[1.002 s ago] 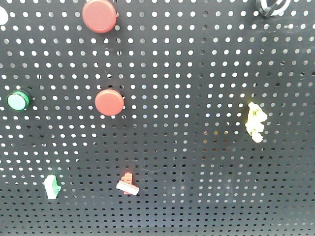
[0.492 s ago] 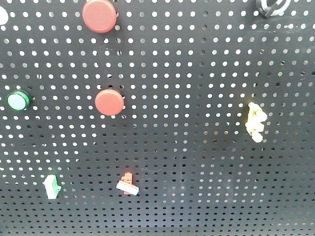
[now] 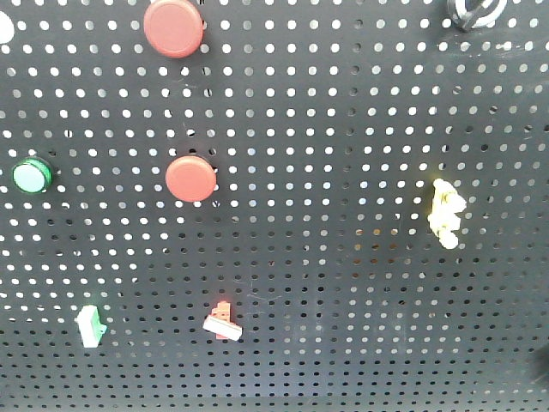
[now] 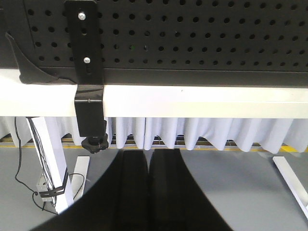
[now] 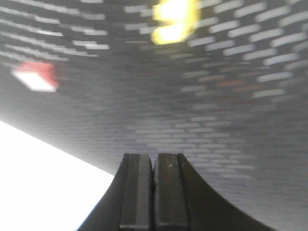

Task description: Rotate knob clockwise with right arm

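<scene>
knob [image 3: 470,12]: at the 1 o'clock corner of the front view, cut off by the top edge. Only the lower part shows: silver-white ring collar with a black bar slanting across it. right gripper [image 5: 153,192]: matte black, fingers pressed together, at 6 o'clock in its wrist view, which is motion-blurred.
</scene>
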Motion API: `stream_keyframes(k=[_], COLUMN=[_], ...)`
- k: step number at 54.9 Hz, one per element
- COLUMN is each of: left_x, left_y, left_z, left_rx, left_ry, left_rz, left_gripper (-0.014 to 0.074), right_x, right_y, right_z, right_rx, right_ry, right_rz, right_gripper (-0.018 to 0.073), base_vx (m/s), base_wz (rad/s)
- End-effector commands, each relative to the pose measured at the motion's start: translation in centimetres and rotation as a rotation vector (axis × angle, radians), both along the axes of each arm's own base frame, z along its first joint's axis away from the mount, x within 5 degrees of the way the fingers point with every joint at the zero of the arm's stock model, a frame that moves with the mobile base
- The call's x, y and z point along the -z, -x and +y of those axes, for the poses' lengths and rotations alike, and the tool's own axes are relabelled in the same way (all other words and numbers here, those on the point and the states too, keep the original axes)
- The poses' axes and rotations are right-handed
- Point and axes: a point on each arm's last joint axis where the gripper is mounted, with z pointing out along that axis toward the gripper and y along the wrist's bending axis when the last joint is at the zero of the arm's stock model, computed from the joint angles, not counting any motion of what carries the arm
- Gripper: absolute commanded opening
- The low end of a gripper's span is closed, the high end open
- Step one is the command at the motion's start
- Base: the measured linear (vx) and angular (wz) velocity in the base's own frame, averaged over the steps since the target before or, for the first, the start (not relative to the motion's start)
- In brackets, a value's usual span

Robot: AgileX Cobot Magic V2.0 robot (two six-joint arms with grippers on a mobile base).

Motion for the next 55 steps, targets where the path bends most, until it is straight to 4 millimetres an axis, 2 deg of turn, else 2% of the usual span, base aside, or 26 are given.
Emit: stream_keyframes(k=[1,4,9,18,25,37,55], left_x=[-0.5,-0.5,-0.5,-0.5,-0.5,-0.5,-0.5], left_y=[-0.2,-0.2,-0.2,-0.2,-0.2,-0.2,-0.2], left_z=[0.1,0.1,0.1,0.1,0.1,0.1,0.1], left_rx=[-0.013,-0.013,-0.013,-0.013,-0.013,-0.013,-0.013], left_ry=[0.014,0.014,0.014,0.014,0.014,0.014,0.014], left_rz=[-0.085,-0.085,-0.085,-0.085,-0.085,-0.085,-0.084], left_gripper=[-0.0006,-0.0006,-0.0006,-0.0006,-0.0006,-0.0006,-0.0006], right_x=[0.0,1.4,4.8,10.3,12.9,16.1,16.2], right_y=[-0.5,-0.6,-0.3,1.6,3.1,4.9,4.9], right_z=[1.1,1.4,1.3,-2.0,-4.3,-5.7,-5.7], right_rx=[-0.072,-0.092,-0.100,0.092,0.284,0.428,0.433], right_ry=[-0.084,-0.119,-0.154,-0.254,-0.219,-0.183,-0.158], right_rz=[-0.096,-0.133,-0.168,-0.154,-0.197,-0.336,-0.319], right_gripper=[-0.0012,-0.0012,-0.0012,-0.0012,-0.0012,-0.0012,-0.0012], base_vx=[0.00,0.00,0.00,0.00,0.00,0.00,0.00], base_wz=[0.00,0.00,0.00,0.00,0.00,0.00,0.00])
